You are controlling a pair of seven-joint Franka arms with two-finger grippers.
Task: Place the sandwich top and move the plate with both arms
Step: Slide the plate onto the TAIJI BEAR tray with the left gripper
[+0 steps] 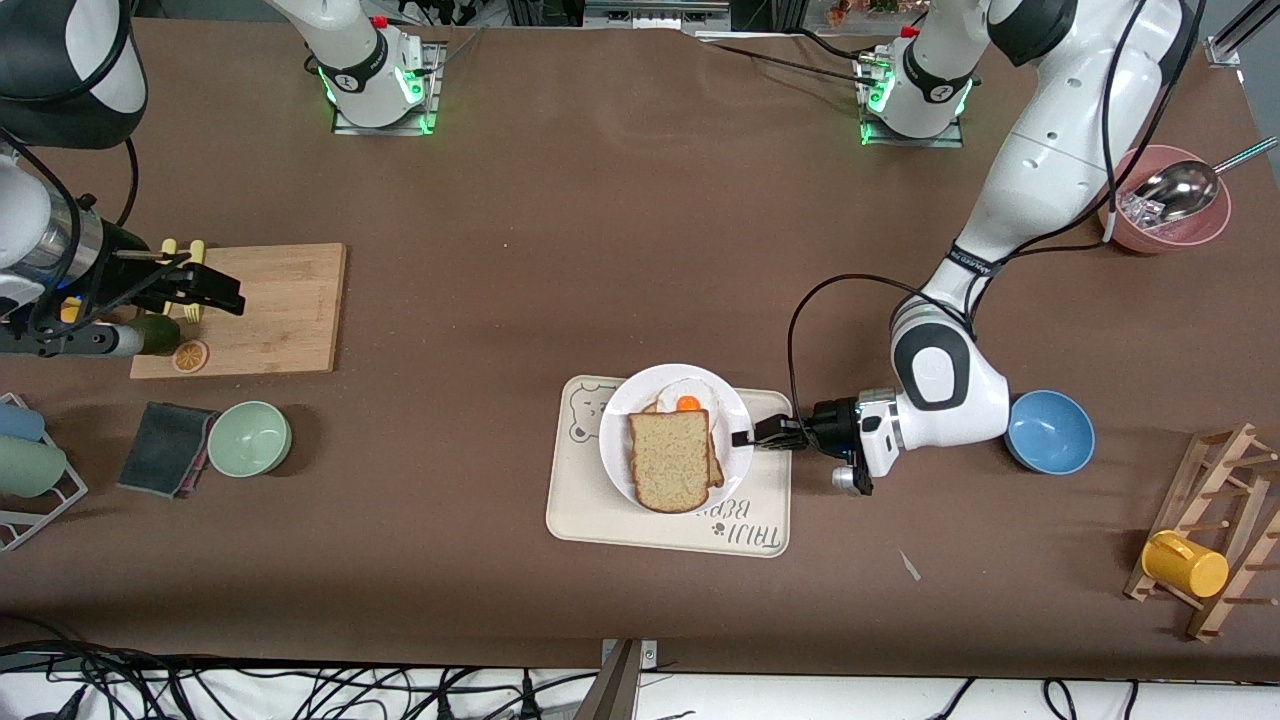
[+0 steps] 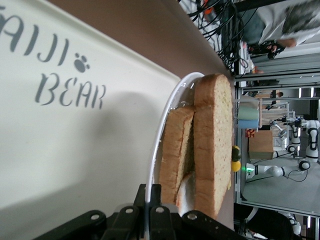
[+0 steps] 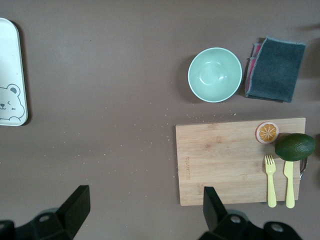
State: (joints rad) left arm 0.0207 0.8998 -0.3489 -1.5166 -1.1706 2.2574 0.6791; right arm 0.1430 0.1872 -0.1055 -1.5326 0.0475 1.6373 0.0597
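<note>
The white plate (image 1: 615, 420) is held above the beige bear tray (image 1: 600, 520). The sandwich top (image 1: 668, 460), a tan speckled bread slice, lies on a lower slice and a fried egg (image 1: 688, 400) on the plate. My left gripper (image 1: 745, 437) is shut on the plate's rim at the side toward the left arm's end. In the left wrist view its fingers (image 2: 154, 200) pinch the thin rim (image 2: 161, 130), with the sandwich top (image 2: 212, 145) just past them. My right gripper (image 1: 232, 293) waits open and empty above the wooden cutting board (image 1: 280, 310); it shows open in the right wrist view (image 3: 145, 207).
A blue bowl (image 1: 1050, 432) sits beside the left arm's wrist. A pink bowl with a metal scoop (image 1: 1165, 205) and a wooden rack with a yellow mug (image 1: 1185, 563) stand at that end. A green bowl (image 1: 250, 438), dark cloth (image 1: 162, 462), avocado (image 3: 295, 146), yellow fork and yellow knife (image 3: 280, 180) lie near the board.
</note>
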